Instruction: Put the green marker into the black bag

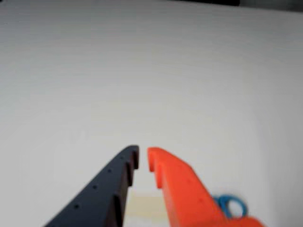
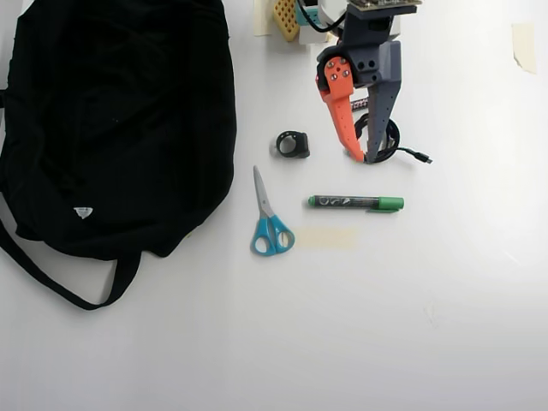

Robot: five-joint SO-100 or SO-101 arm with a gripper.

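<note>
Nothing of the task looks done yet, as far as I can judge. The green marker lies flat on the white worktop, its green cap pointing to the right in the overhead view, and nothing touches it. The black bag is spread at the left side, well apart from the marker, with its strap trailing toward the lower left. The tool hangs above the marker's place in that view, near a coiled black cable, and it holds nothing. Its orange finger and its dark finger stand almost together; in the wrist view the tool shows only a thin gap between the tips, with bare worktop beyond. Between marker and bag lie the blue-handled scissors, and a small black ring-like piece sits a little above them. So all steps seem to remain: spread the fingers, come down over the marker, clamp it, carry it across to the left and let it go into the bag. Whether the bag is open, I cannot tell.
</note>
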